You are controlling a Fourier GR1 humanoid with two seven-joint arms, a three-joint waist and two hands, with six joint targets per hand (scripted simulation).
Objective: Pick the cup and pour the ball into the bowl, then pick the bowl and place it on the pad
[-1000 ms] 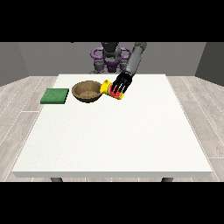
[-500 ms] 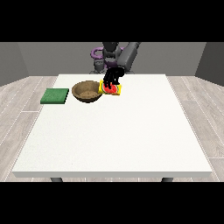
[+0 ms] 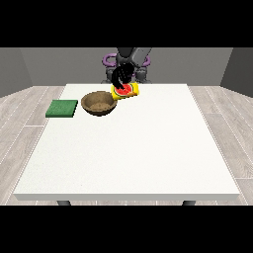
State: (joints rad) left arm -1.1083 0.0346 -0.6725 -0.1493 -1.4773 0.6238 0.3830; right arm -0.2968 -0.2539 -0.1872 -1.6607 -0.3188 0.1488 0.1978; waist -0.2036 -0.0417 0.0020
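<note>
since the earlier frame the hand at the view's right [image 3: 122, 75] has swung left and lifted, carrying the yellow cup [image 3: 126, 91] with it, so the cup now hangs tilted just right of the brown bowl [image 3: 99, 104], its red-printed side turned toward the camera. the black fingers curl over the cup from the far side, gripping it. the ball cannot be made out. the cup's long axis leans down toward the bowl's right rim, and pouring looks close. the green pad [image 3: 62, 108] lies left of the bowl on the white table [image 3: 133, 148], with grey floorboards around. no other hand shows.
</note>
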